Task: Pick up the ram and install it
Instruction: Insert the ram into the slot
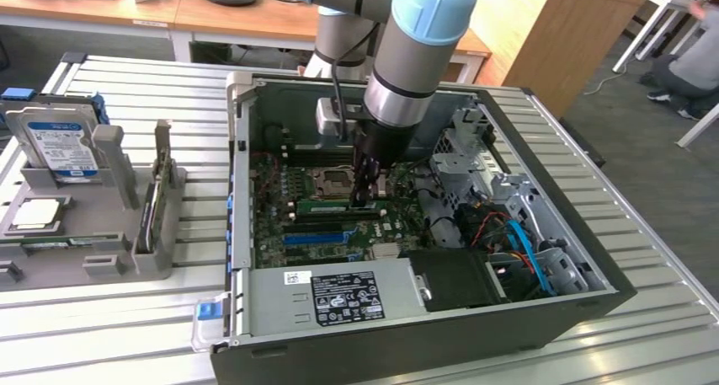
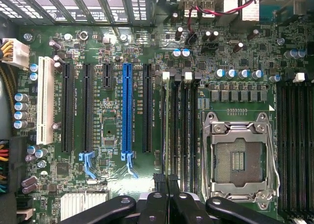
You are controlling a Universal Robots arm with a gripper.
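Now, ram, thin pale-green board edge-on, upright on the motherboard beside the processor socket, claw pressed together at its end.

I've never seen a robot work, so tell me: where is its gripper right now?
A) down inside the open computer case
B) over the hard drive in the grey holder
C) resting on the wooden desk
A: the gripper reaches down into the open computer case, its tips at the ram standing in a memory slot beside the CPU socket, well away from the hard drive in its grey holder.
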